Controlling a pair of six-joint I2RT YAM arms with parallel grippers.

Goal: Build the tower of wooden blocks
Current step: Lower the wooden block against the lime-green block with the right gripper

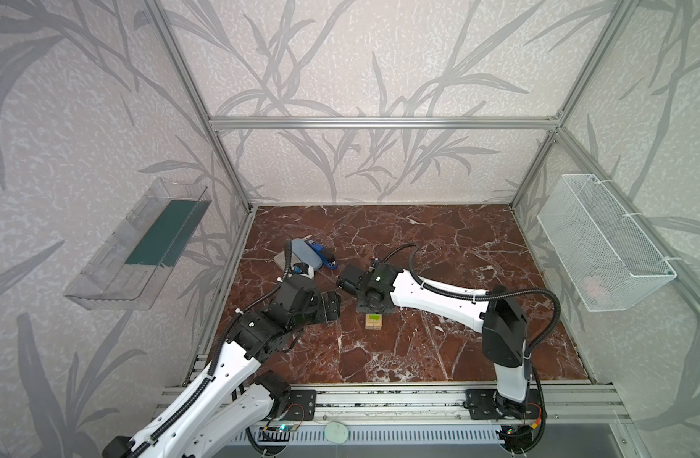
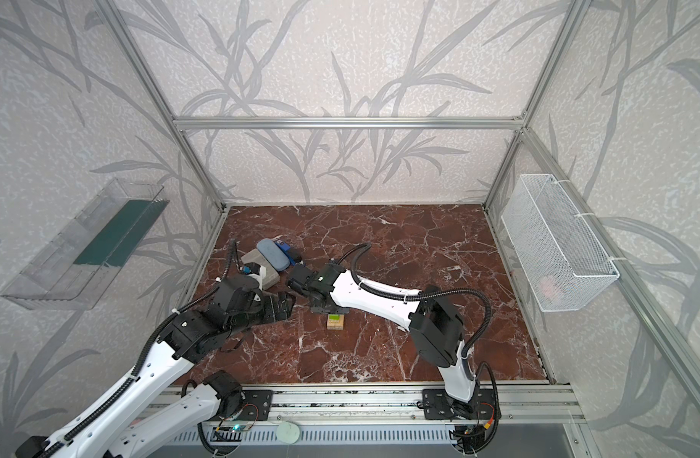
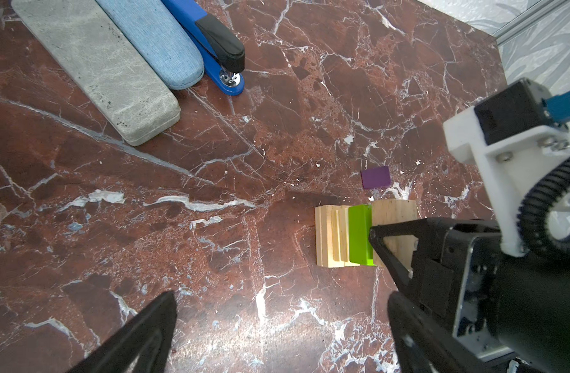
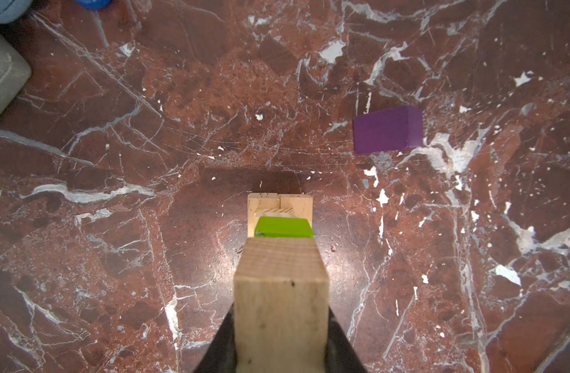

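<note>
Red-brown marble covers the table (image 1: 419, 349); in both top views the tower (image 1: 372, 322) stands at mid-frame, with a lime-green brick (image 4: 283, 227) on top. The right pincer (image 4: 281, 348) grips a pale wood brick (image 4: 280, 284) on top of the green one. The left pincer (image 3: 282, 297) gapes wide, left of the tower. A purple block (image 4: 387, 129) lies apart.

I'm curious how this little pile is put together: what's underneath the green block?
Under the green block lie pale wooden blocks, stacked in layers. Some of them are hidden by another wooden block held right on top of the green one, so the layers cannot be fully counted.
</note>
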